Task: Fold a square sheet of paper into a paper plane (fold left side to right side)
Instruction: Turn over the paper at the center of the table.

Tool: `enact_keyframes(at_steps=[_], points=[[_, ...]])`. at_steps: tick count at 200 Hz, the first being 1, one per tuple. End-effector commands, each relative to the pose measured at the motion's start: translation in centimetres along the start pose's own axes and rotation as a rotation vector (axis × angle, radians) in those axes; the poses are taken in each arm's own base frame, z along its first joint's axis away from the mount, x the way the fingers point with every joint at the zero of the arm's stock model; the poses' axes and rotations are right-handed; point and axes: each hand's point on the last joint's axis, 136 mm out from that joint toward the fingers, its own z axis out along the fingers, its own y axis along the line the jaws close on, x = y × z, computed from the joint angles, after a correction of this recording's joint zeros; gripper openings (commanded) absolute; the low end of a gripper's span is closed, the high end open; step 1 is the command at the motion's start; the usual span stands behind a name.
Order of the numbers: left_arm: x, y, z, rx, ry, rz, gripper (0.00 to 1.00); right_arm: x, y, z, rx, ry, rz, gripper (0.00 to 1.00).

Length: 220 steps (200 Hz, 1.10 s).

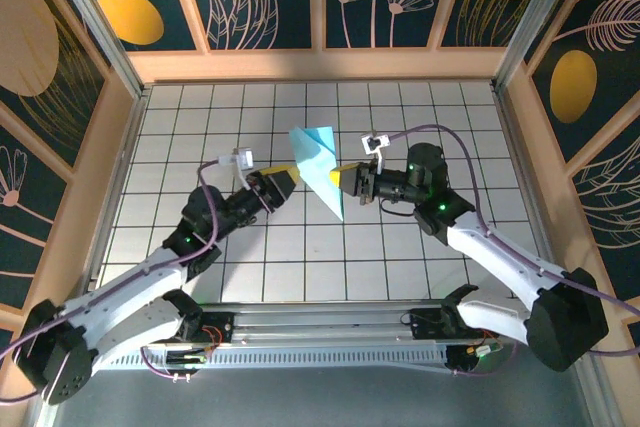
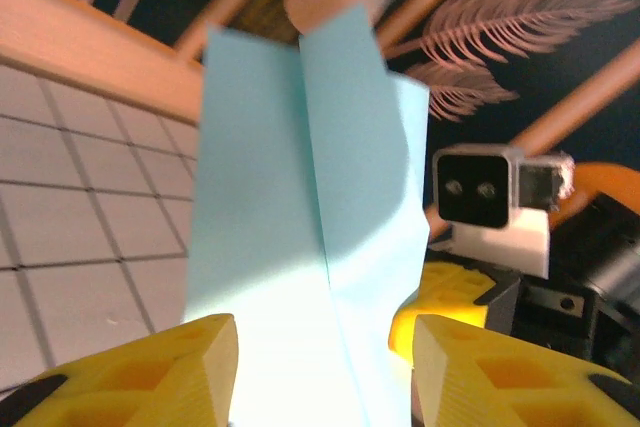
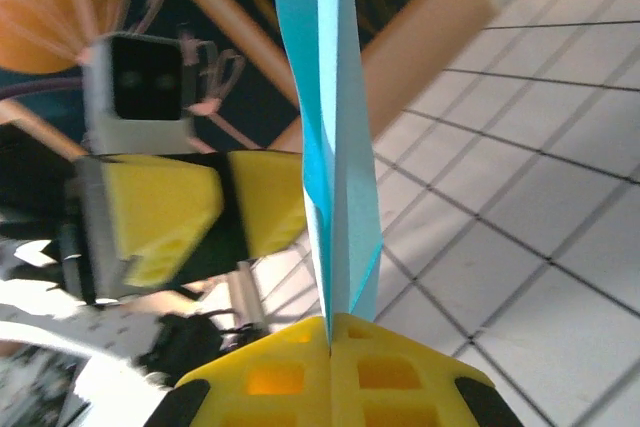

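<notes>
The light-blue sheet of paper [image 1: 318,159], folded into a pointed paper plane shape, hangs in the air above the table's middle, its point toward the near side. My right gripper [image 1: 347,180] is shut on its edge; in the right wrist view the paper [image 3: 335,147] rises edge-on from the closed gripper [image 3: 330,325]. My left gripper [image 1: 288,179] faces it from the left. Its yellow fingers [image 2: 200,362] stand apart on either side of the creased paper [image 2: 300,197], and the left gripper [image 2: 325,367] is open.
The white gridded table [image 1: 250,247] is ringed by a wooden rim [image 1: 320,65] and patterned walls. Both arms meet at the centre, fingers close together. The right wrist camera [image 2: 485,187] sits just behind the paper.
</notes>
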Motion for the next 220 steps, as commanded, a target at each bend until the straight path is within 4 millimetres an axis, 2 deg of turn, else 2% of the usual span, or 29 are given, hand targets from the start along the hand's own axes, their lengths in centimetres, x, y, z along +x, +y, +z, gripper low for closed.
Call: enact_keyframes(at_steps=[1, 17, 52, 87, 123, 147, 172, 198, 220], points=[[-0.5, 5.1, -2.6, -0.264, -0.085, 0.035, 0.51, -0.1, -3.5, -0.4, 0.305, 0.024, -0.075, 0.00], [-1.0, 6.8, -4.5, -0.359, -0.138, 0.029, 0.51, 1.1, -6.6, -0.8, 0.572, 0.092, -0.131, 0.00], [-1.5, 9.2, -7.7, -0.496, -0.211, 0.011, 0.51, 3.0, -11.3, -2.0, 1.049, 0.258, -0.271, 0.00], [-1.6, 10.4, -9.4, -0.570, -0.247, 0.001, 0.52, 5.8, -13.7, -1.4, 1.294, 0.437, -0.427, 0.00], [-1.6, 10.5, -9.6, -0.577, -0.250, 0.002, 0.52, 9.7, -16.3, -0.5, 1.507, 0.643, -0.611, 0.00], [-1.4, 10.7, -9.4, -0.582, -0.237, 0.004, 0.52, 12.7, -17.9, 0.5, 1.567, 0.760, -0.678, 0.00], [-1.4, 10.6, -9.2, -0.581, -0.226, 0.009, 0.53, 15.3, -18.6, 2.0, 1.515, 0.808, -0.643, 0.00], [-1.2, 10.7, -9.0, -0.583, -0.219, 0.011, 0.53, 16.4, -18.3, 3.3, 1.420, 0.803, -0.567, 0.21], [-1.0, 10.7, -8.8, -0.577, -0.210, 0.008, 0.53, 16.3, -17.7, 4.1, 1.349, 0.776, -0.501, 0.39]])
